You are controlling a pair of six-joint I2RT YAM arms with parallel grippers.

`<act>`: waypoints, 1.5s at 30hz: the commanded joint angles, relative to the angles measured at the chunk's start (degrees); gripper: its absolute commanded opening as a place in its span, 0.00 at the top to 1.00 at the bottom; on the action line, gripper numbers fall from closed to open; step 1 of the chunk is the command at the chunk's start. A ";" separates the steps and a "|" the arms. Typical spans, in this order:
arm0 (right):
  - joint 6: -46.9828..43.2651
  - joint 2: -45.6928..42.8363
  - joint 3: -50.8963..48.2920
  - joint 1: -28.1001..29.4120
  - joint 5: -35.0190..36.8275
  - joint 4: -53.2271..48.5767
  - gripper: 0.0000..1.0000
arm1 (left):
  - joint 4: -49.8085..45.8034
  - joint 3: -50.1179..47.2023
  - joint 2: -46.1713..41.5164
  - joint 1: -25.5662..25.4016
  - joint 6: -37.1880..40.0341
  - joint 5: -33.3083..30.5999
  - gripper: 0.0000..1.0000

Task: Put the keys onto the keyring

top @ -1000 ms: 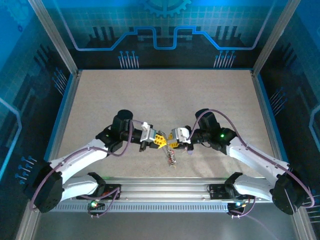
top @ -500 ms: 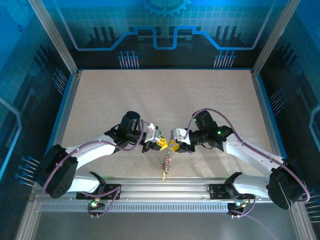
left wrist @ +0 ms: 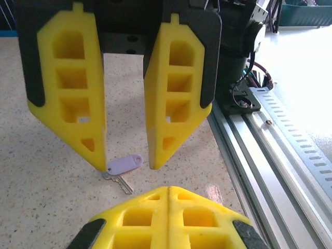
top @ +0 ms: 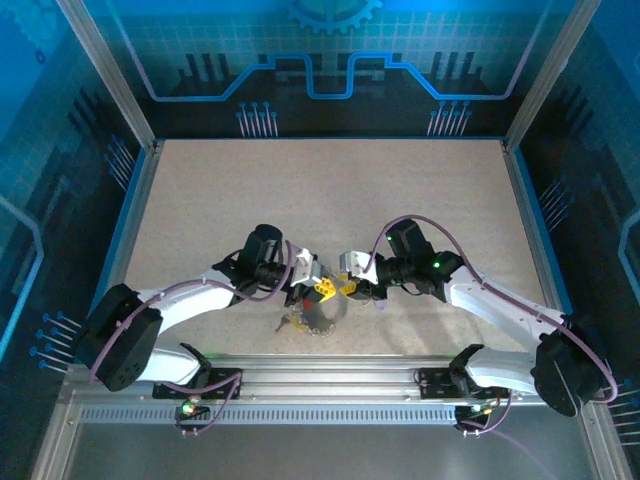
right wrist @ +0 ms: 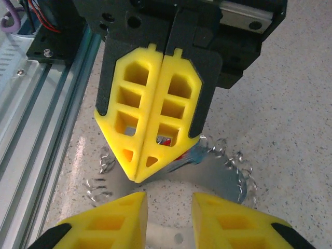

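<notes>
Lilac key (left wrist: 124, 165) lies flat on the surface (left wrist: 41, 197) just under my right jaws' tips — narrowly parted, empty — blade toward my left jaws, pressed tight.

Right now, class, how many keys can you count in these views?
2. A lilac-headed key lies on the table beside the right pincer; a red-headed key peeks from behind the shut left pincer. Others may be hidden.

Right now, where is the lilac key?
In the left wrist view the lilac key lies on the table, between the tips of the open right gripper, not far from the metal rail.
</notes>
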 commanded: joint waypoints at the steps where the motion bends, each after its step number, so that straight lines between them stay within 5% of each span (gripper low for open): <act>1: 1.30 -0.01 -0.80 -0.74 1.53 1.31 0.71 | 0.05 -0.05 0.45 0.54 1.04 -0.46 1.00; 5: 3.62 -1.26 -1.90 -0.84 6.73 3.77 0.71 | -0.33 1.06 -1.75 2.35 -5.74 -5.82 1.00; 8: 10.97 -2.85 -3.00 -0.73 13.69 8.44 0.68 | -0.47 1.38 -5.50 3.59 -13.82 -15.30 0.84; 12: 22.02 -3.00 -1.87 -0.81 19.90 10.63 0.69 | -5.42 1.61 -12.80 4.60 -28.09 -36.06 0.58; 16: 17.14 -1.62 -1.15 0.45 15.70 9.29 0.72 | -18.06 4.05 -18.43 6.28 -42.27 -53.61 0.15; 21: -11.24 1.29 -0.74 6.11 8.36 0.51 0.64 | -31.26 8.01 -18.93 12.30 -50.03 -51.91 0.06; 27: -27.51 11.82 6.42 13.39 10.17 -9.48 0.60 | -35.12 9.88 -14.02 25.51 -55.10 -39.07 0.04; 33: -29.93 21.55 15.02 18.80 10.46 -14.04 0.60 | -35.50 11.35 -9.50 30.28 -55.42 -36.97 0.02; 36: -30.48 27.02 15.58 24.54 18.72 -10.61 0.61 | -35.62 12.09 -9.21 31.43 -57.03 -35.24 0.01; 45: -22.57 34.27 22.94 23.07 19.13 -10.41 0.60 | -34.39 10.61 -11.28 32.09 -58.44 -35.23 0.01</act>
